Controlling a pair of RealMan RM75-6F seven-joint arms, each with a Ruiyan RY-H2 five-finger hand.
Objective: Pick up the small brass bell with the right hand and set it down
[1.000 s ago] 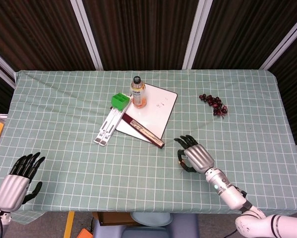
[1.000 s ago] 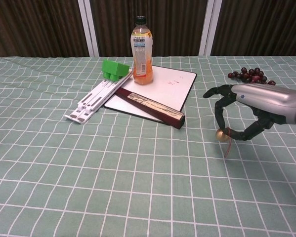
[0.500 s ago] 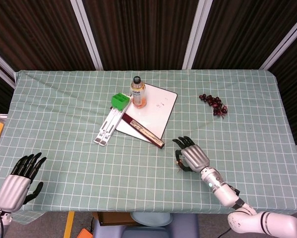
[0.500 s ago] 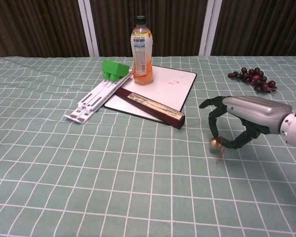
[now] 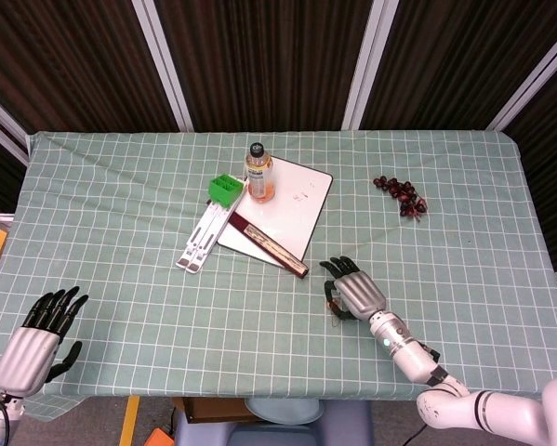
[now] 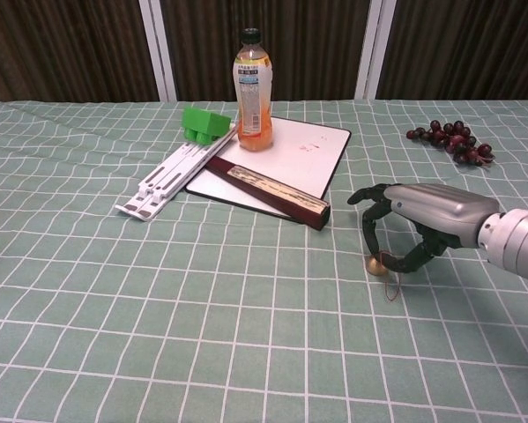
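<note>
The small brass bell touches the green checked cloth, with its thin red cord trailing toward me. My right hand arches over it and still pinches it between a fingertip and the thumb, the other fingers spread. From the head view the right hand lies just right of the dark red box's near end, and the bell peeks out at its left side. At the table's front left corner my left hand hangs with fingers apart, holding nothing.
A white board carries an orange drink bottle. Beside it lie a long dark red box, a green block and a white folding stand. Dark grapes sit at the far right.
My right hand has come down and drifted left and toward me with the bell. The bell went from hanging above the cloth to touching it. The left hand barely moved.
</note>
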